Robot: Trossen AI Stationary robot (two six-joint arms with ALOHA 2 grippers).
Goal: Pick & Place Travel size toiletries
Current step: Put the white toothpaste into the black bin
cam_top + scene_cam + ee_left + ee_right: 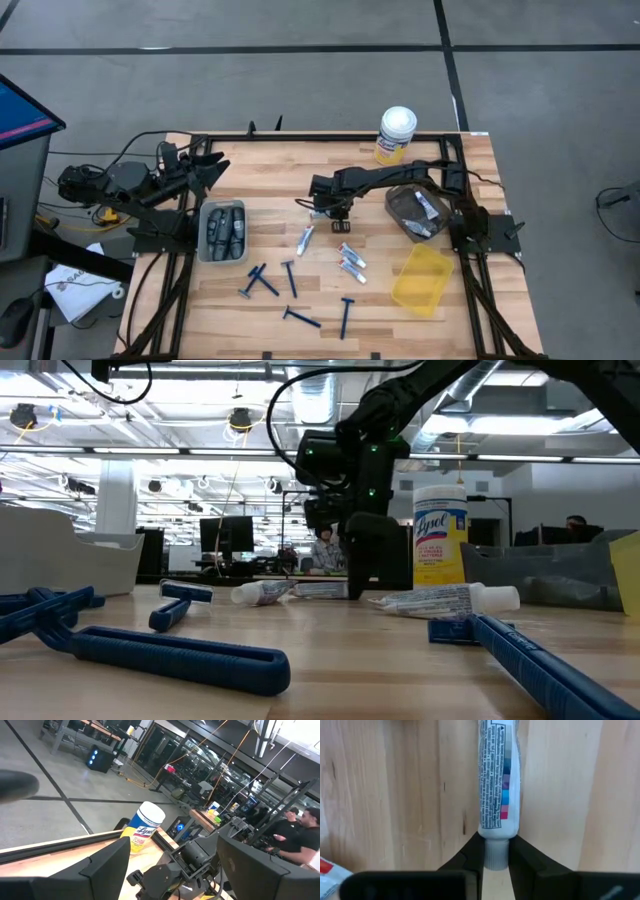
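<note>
Right gripper [496, 857] down on the counter [400, 310]: fingers [465, 857] clenched on the white cap of a small toothpaste tube [498, 775]. Cap sits between the two fingertips, both touching it; tube body runs straight out ahead of them, flat on the wood. In the high view that gripper [333, 211] is mid-counter, low over the surface.

Just off the fingers: another tube [306, 239], then a cluster of tubes [351, 260] a bit further out. Well away from the fingers, toward the counter's front edge, blue disposable razors [290, 275] lie scattered loose.

Containers:
- grey bin [206, 250] on the left side, holds dark grey oval shaver-like pieces [228, 231], several packed together
- clear bin [400, 205] behind the right arm, holds a few small tubes [428, 208]
- yellow bin [424, 280] on the right, tilted; nothing visible inside

Lysol wipes canister [396, 135] upright at the far edge.

Left gripper [205, 166] parked off the far-left corner of the counter, fingers [107, 865] released, spread wide, holding nothing.

Person [300, 832] in the room beyond.
</note>
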